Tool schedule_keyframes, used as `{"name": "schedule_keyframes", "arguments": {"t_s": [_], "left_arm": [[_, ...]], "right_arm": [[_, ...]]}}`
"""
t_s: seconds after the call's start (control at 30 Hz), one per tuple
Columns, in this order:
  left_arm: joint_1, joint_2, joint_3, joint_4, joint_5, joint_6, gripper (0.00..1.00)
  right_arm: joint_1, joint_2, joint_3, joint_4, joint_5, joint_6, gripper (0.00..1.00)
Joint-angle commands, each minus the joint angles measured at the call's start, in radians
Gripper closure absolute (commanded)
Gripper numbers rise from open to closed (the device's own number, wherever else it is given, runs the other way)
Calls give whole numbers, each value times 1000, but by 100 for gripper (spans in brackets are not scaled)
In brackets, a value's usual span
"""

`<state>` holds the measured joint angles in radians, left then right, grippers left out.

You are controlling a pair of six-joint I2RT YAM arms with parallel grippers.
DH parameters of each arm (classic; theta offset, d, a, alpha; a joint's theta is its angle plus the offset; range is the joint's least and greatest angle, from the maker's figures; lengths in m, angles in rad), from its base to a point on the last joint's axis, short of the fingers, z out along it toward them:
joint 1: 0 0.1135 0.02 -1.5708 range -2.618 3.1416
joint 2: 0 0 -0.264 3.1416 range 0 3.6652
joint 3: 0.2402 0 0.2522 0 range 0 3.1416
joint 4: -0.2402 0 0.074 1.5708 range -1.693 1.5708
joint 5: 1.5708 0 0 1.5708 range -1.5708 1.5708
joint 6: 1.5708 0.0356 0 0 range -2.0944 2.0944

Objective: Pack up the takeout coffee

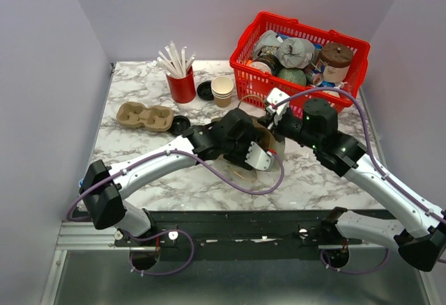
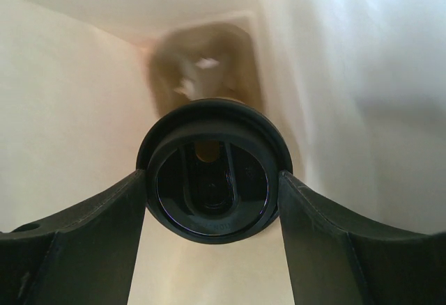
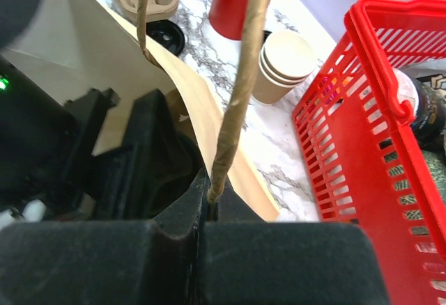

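Observation:
In the left wrist view my left gripper (image 2: 212, 188) is inside a brown paper bag (image 2: 77, 110), whose cream walls fill the view. Its fingers (image 2: 104, 228) press both sides of a black round lid (image 2: 209, 180). That lid sits on the takeout coffee, and the kraft cup under it is hidden. In the top view the left gripper (image 1: 245, 146) is sunk into the bag (image 1: 273, 140) at mid-table. My right gripper (image 3: 212, 200) is shut on the bag's twisted paper handle (image 3: 240, 82) and holds it up. It shows in the top view (image 1: 272, 112) at the bag's far side.
A red basket (image 1: 352, 44) full of goods stands at the back right, close to the right arm. A red cup of white straws (image 1: 182, 82), a stack of cream cups (image 1: 223, 90), two loose black lids (image 1: 205, 90) and a cardboard cup carrier (image 1: 145, 117) lie at the back left.

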<state>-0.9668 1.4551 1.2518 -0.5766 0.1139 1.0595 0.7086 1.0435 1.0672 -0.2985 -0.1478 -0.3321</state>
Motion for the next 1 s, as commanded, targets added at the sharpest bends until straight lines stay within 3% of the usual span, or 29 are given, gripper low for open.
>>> {"name": "schedule_keyframes", "arguments": {"t_s": [0.0,0.5,0.97], "left_arm": [[-24,62,76,-6,-54,36,100],[-10,30,29,-51,-221,-93,100],[22,8,-48,-52,-254,-174,100]], "right_arm": [[17,-10,-15,64,28,33,100],[17,-56,-56,71,54,19,100],[22,-57,-38,68,11,-1,99]]}}
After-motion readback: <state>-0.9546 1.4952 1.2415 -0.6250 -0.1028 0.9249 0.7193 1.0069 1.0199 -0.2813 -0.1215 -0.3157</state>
